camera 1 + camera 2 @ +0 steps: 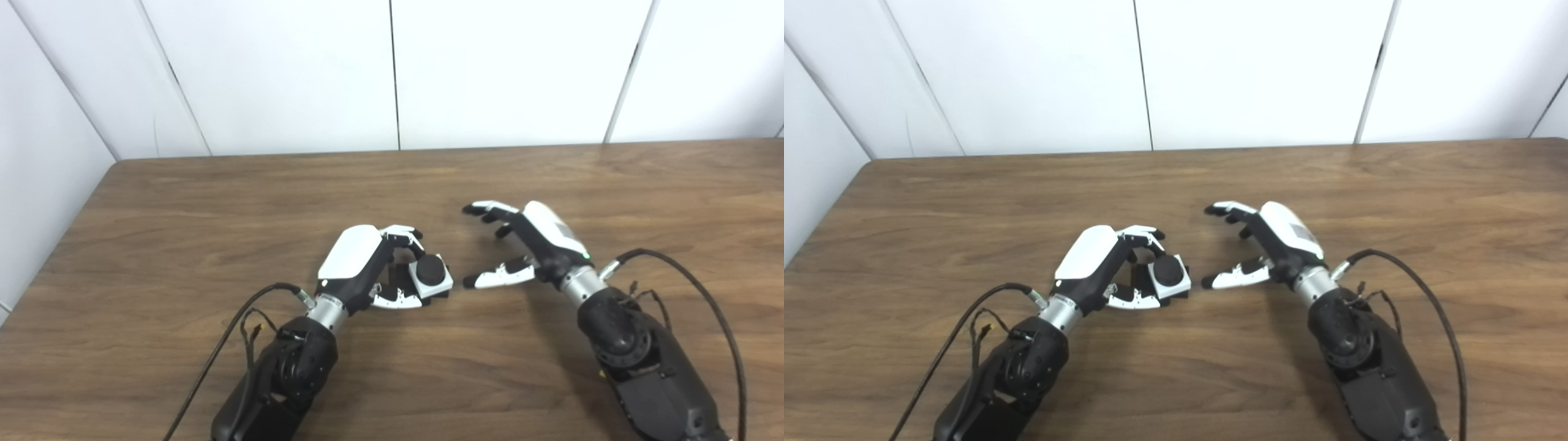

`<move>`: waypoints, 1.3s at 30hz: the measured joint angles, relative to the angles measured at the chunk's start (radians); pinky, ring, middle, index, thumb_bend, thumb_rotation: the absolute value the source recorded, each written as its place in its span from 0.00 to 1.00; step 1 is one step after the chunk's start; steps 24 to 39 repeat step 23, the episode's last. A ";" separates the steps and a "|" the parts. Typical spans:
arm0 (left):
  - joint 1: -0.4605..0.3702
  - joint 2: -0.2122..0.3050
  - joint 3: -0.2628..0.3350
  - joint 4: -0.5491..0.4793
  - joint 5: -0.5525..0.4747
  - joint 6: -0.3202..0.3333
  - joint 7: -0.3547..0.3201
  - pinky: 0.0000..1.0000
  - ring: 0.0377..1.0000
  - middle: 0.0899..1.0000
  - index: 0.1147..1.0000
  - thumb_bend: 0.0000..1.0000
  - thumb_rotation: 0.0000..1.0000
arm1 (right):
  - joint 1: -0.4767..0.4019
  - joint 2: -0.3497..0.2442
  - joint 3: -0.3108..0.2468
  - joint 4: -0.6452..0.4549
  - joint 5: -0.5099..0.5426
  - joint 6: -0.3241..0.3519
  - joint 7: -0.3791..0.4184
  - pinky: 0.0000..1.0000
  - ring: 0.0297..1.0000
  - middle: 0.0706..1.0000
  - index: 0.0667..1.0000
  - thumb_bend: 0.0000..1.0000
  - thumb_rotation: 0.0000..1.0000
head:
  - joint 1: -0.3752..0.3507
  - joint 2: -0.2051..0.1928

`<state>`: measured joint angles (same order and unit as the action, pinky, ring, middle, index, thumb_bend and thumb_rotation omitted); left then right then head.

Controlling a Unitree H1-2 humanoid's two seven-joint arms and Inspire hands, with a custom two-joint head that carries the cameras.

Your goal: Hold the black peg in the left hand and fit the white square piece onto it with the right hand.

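My left hand [373, 269] rests low on the wooden table [245, 202], shut on the black peg [430, 268]. The white square piece [441, 284] sits around the peg's round black end, which shows through its middle. My right hand [520, 245] hovers just to the right of the piece, open, fingers spread and thumb pointing at it with a small gap between. It holds nothing. In the right eye view the same peg [1168, 269] and white piece [1179, 283] sit in the left hand [1102, 263], with the right hand [1262, 245] apart from them.
Black cables [692, 275] loop from both wrists over the table. White wall panels [392, 73] stand behind the table's far edge. The table's left edge [55, 245] runs diagonally near my left arm.
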<state>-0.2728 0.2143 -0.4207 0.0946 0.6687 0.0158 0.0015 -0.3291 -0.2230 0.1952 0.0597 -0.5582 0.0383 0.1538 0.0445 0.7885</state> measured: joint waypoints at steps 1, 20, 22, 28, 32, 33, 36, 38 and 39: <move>0.000 0.000 0.000 0.001 0.000 -0.001 0.000 0.58 0.72 0.77 0.43 0.52 0.08 | 0.000 0.001 -0.006 -0.004 0.005 0.002 -0.001 0.68 0.80 0.82 0.83 0.86 0.29 | -0.002 0.000; -0.005 -0.001 0.011 0.035 -0.011 -0.043 0.028 0.61 0.74 0.77 0.43 0.52 0.08 | 0.000 -0.002 -0.068 -0.022 0.089 0.002 -0.036 0.73 0.83 0.85 0.84 0.83 0.31 | -0.061 -0.025; -0.005 -0.001 0.014 0.043 -0.013 -0.057 0.034 0.61 0.73 0.77 0.43 0.52 0.08 | 0.000 -0.001 -0.076 -0.022 0.090 0.002 -0.042 0.75 0.85 0.86 0.84 0.82 0.29 | -0.074 -0.031; -0.005 -0.001 0.015 0.047 -0.014 -0.063 0.035 0.61 0.73 0.77 0.43 0.52 0.08 | 0.000 0.000 -0.082 -0.022 0.093 0.002 -0.044 0.77 0.86 0.86 0.84 0.82 0.28 | -0.077 -0.031; -0.005 -0.001 0.015 0.047 -0.014 -0.063 0.035 0.61 0.73 0.77 0.43 0.52 0.08 | 0.000 0.000 -0.082 -0.022 0.093 0.002 -0.044 0.77 0.86 0.86 0.84 0.82 0.28 | -0.077 -0.031; -0.005 -0.001 0.015 0.047 -0.014 -0.063 0.035 0.61 0.73 0.77 0.43 0.52 0.08 | 0.000 0.000 -0.082 -0.022 0.093 0.002 -0.044 0.77 0.86 0.86 0.84 0.82 0.28 | -0.077 -0.031; -0.005 -0.001 0.015 0.047 -0.014 -0.063 0.035 0.61 0.73 0.77 0.43 0.52 0.08 | 0.000 0.000 -0.082 -0.022 0.093 0.002 -0.044 0.77 0.86 0.86 0.84 0.82 0.28 | -0.077 -0.031; -0.005 -0.001 0.015 0.047 -0.014 -0.063 0.035 0.61 0.73 0.77 0.43 0.52 0.08 | 0.000 0.000 -0.082 -0.022 0.093 0.002 -0.044 0.77 0.86 0.86 0.84 0.82 0.28 | -0.077 -0.031; -0.005 -0.001 0.015 0.047 -0.014 -0.063 0.035 0.61 0.73 0.77 0.43 0.52 0.08 | 0.000 0.000 -0.082 -0.022 0.093 0.002 -0.044 0.77 0.86 0.86 0.84 0.82 0.28 | -0.077 -0.031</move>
